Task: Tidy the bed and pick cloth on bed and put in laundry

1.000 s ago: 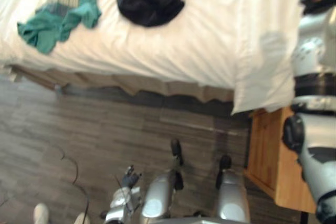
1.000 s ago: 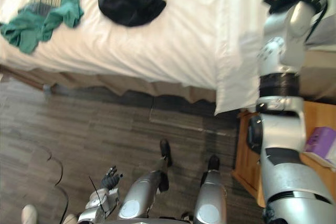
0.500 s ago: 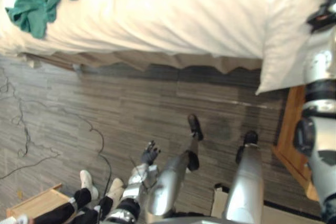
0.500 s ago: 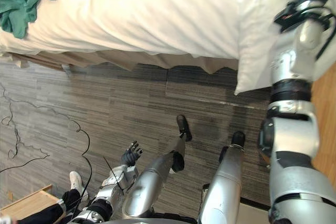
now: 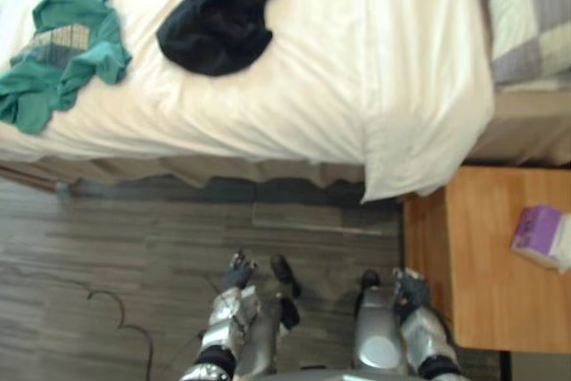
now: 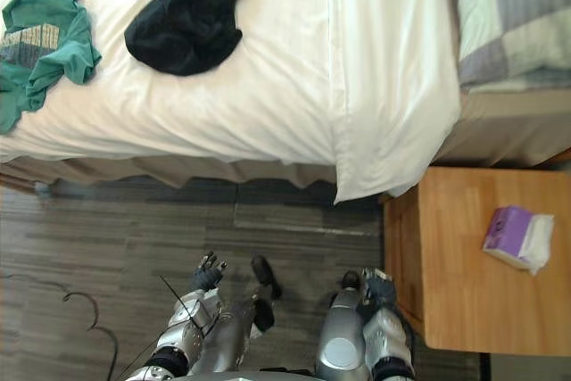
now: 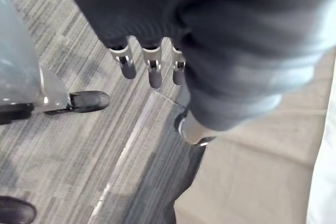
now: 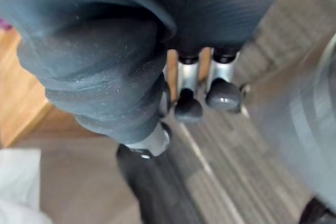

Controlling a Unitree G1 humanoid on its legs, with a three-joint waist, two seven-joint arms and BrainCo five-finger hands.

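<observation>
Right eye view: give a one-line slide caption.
Green cloth and black cloth lie on the white bed; left hand and right hand hang low, empty.

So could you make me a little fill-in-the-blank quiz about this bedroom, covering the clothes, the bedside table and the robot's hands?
1. On the bed, the black cloth lies to the ___ of the green cloth.
2. The box on the wooden nightstand is ___ in colour.
3. The left hand and the right hand hang low, holding ___.
Missing words: right; purple; nothing.
</observation>
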